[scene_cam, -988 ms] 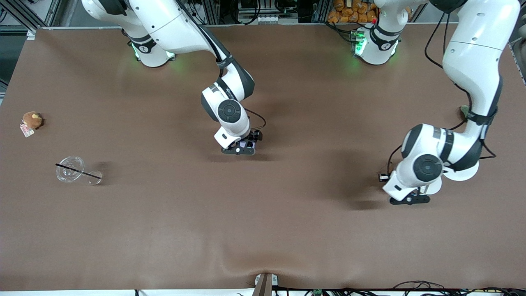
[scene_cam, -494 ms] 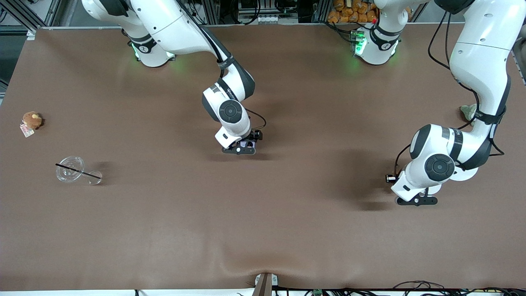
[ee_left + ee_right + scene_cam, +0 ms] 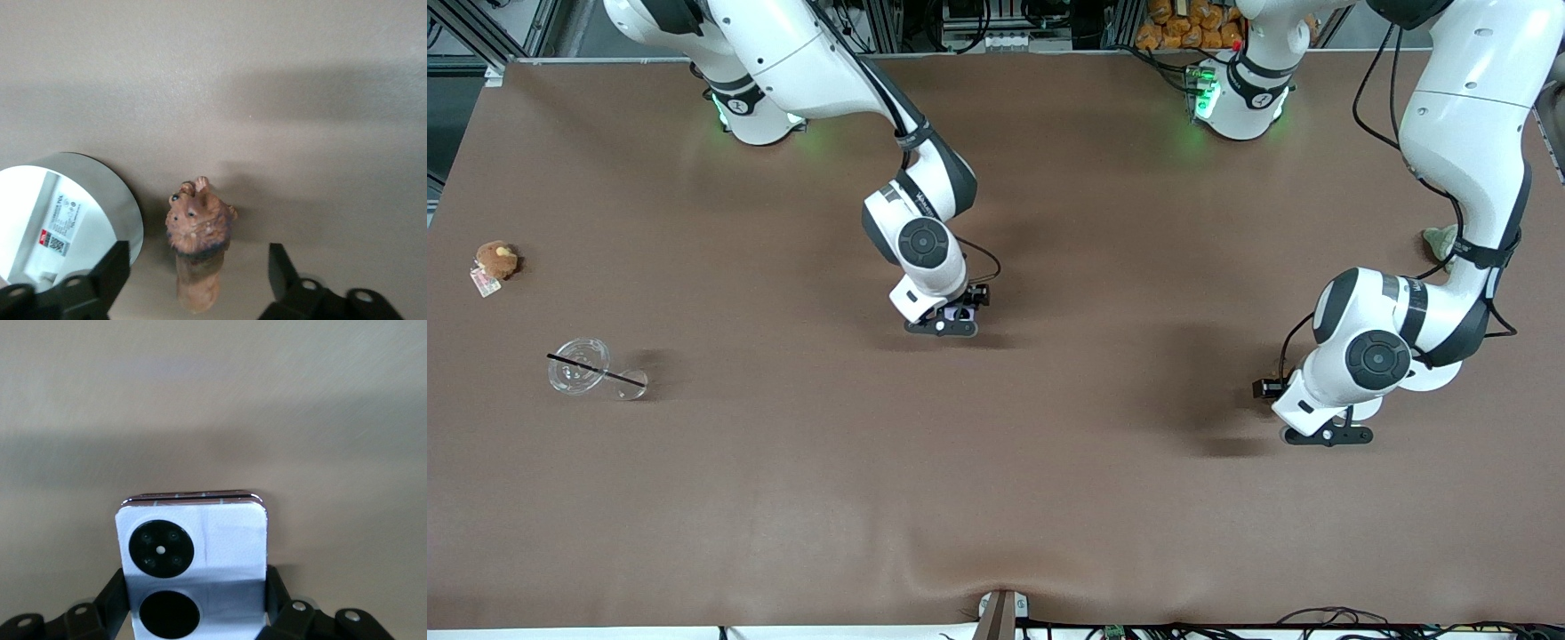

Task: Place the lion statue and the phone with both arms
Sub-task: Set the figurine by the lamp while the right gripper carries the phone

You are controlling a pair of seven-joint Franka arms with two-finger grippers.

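A: Any writing to note?

B: One item. The white round disc beside the lion statue carries a printed label with a small red mark; the text is too small to read. The phone shows two black round lenses and no wording.

A: Jaw states?

B: The right gripper is clenched on the phone, a finger against each side edge, low over the middle of the table. The left gripper is released; its fingers stand wide, clear of the lion statue on both sides. The statue lies on the table at the left arm's end, head with the dark mane toward the front camera.

A: What do the wrist views add?

B: The front view hides the statue under the left gripper and gives only a sliver of lavender at the right gripper. Only the front view shows the clear cup with a black straw and the brown plush with a tag, both at the right arm's end, the cup nearer the camera. A grey-green plush sits near the table edge at the left arm's end.

A: Room to move?

B: Wide bare brown surface lies between the two grippers and toward the camera's edge.
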